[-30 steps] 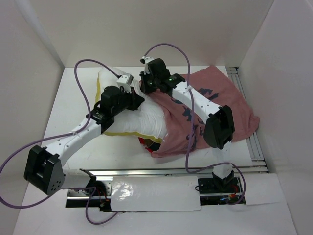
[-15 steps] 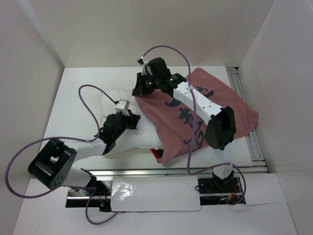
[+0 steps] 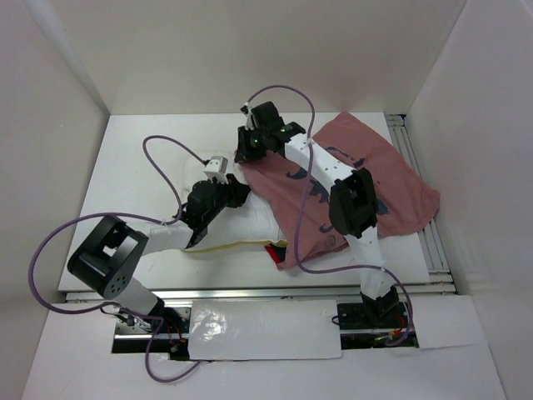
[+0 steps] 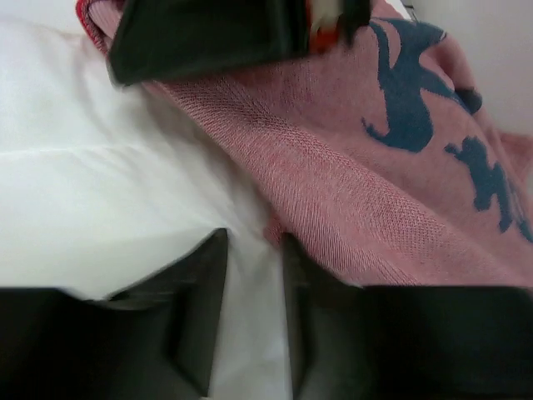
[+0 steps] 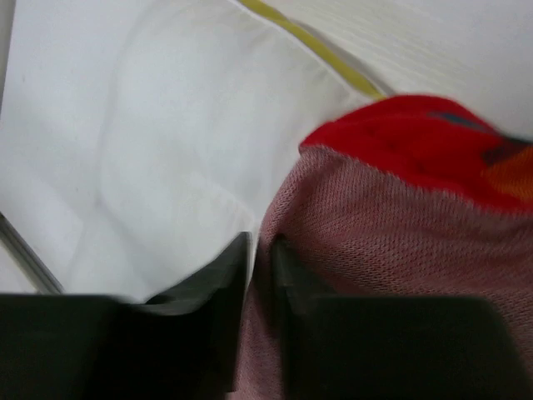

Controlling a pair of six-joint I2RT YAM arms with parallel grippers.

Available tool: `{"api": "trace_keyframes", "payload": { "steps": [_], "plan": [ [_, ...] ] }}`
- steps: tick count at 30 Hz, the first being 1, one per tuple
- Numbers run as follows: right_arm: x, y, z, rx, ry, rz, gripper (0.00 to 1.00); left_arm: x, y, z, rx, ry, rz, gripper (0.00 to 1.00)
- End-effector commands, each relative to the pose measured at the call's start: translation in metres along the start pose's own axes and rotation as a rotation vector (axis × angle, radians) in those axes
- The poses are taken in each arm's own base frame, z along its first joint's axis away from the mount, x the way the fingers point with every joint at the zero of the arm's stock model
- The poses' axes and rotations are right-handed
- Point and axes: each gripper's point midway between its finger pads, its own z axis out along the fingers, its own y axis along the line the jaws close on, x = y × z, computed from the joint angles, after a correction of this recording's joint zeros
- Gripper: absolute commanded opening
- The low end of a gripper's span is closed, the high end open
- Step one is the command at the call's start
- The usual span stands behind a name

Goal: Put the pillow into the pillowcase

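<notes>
The pillow (image 3: 243,223) lies on the table (image 3: 133,167), its pale yellow edge toward the arm bases and its right part covered by the pillowcase (image 3: 391,179). On top of the pillow, at the cloth's hem, the left gripper (image 4: 252,242) presses down, fingers a narrow gap apart over white fabric; I cannot tell whether it pinches any. At the pillow's far corner the right gripper (image 5: 260,242) is letting go of the pillowcase hem, bright red lining showing. Beyond the pillow, faded pink cloth with dark blue marks spreads rightward.
</notes>
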Motion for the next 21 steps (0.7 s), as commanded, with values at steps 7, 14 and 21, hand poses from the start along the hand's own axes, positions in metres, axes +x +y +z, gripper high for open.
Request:
{"api": "trace_keyframes", "payload": {
  "steps": [7,14,21],
  "plan": [
    [-0.010,-0.004,-0.060,0.067,-0.074,-0.083,1.00,-0.049,-0.026,-0.022,-0.103,0.006,0.187,1.00],
    [0.018,-0.032,-0.170,0.349,-0.254,-0.056,1.00,-0.044,-0.004,-0.071,-0.275,0.109,0.251,1.00],
    [0.140,-0.072,-0.198,0.454,-0.104,0.064,1.00,-0.005,0.012,-0.108,-0.310,0.214,0.146,1.00]
  ]
}}
